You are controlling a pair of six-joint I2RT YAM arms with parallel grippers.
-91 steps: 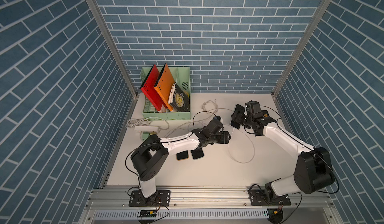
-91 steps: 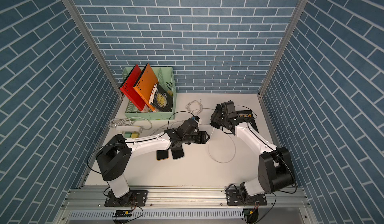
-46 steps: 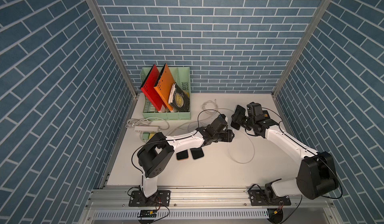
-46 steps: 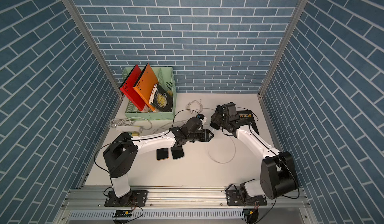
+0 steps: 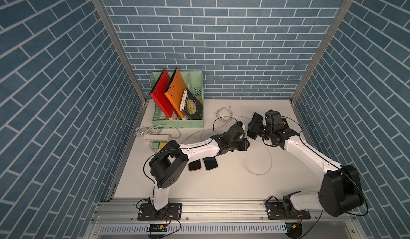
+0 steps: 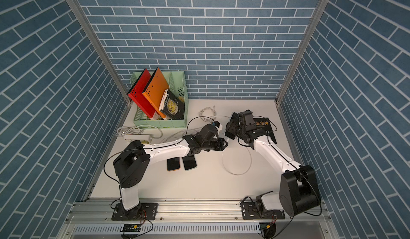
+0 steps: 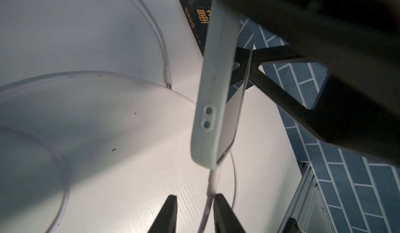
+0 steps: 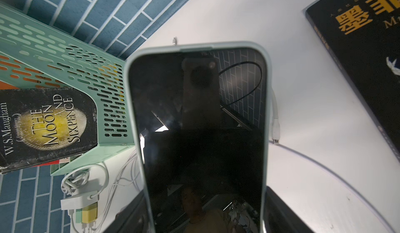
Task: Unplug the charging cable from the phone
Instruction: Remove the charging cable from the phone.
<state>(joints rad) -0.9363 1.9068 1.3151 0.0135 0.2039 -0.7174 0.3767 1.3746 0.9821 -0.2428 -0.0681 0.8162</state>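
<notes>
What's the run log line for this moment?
right gripper: holds phone raised | left gripper: open, jaws either side of cable near its plug | cable: plugged in | unplug: not done

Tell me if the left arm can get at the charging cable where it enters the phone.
Probably yes: the left pincer straddles the white cable just below the phone, with nothing between them.

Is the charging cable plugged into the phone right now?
Yes, the left wrist view shows the white cable entering the bottom of the phone.
</notes>
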